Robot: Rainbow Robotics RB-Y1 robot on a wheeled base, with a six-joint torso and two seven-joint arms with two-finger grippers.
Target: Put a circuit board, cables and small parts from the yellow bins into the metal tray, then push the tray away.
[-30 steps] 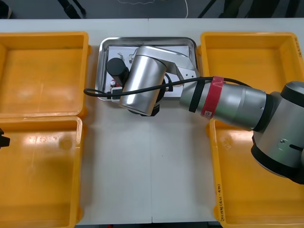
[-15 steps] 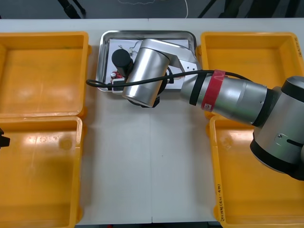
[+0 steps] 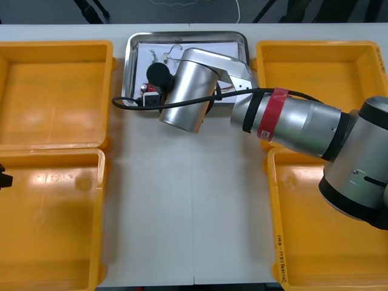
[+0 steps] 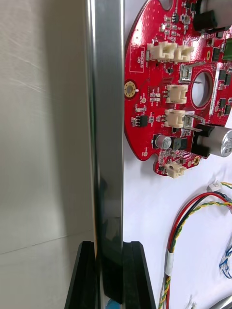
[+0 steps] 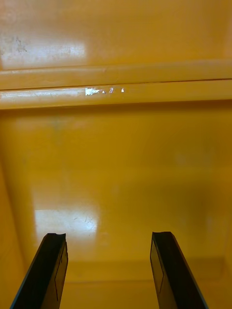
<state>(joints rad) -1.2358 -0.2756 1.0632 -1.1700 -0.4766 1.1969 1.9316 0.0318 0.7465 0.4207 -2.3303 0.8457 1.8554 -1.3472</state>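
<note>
The metal tray (image 3: 182, 37) lies between the far yellow bins, close to the table's far edge, white inside. My right arm reaches over it from the right. My right gripper (image 4: 110, 275) is shut on the tray's near rim (image 4: 107, 120), one finger on each side of the rim. Inside the tray lie a round red circuit board (image 4: 169, 96), a red and yellow cable (image 4: 188, 212) and a bit of blue and white cable (image 4: 226, 260). In the front view the wrist hides most of the tray's contents. My left gripper (image 5: 108, 270) hangs open over a bare bin floor.
Two yellow bins stand at the left (image 3: 54, 91) (image 3: 48, 224) and two at the right (image 3: 315, 73) (image 3: 315, 242). The light table (image 3: 182, 206) runs between them. The left arm's tip (image 3: 3, 179) peeks in at the left edge.
The right arm has pushed the tray away toward the table's far edge, still gripping its near rim. The left arm has stayed put.
</note>
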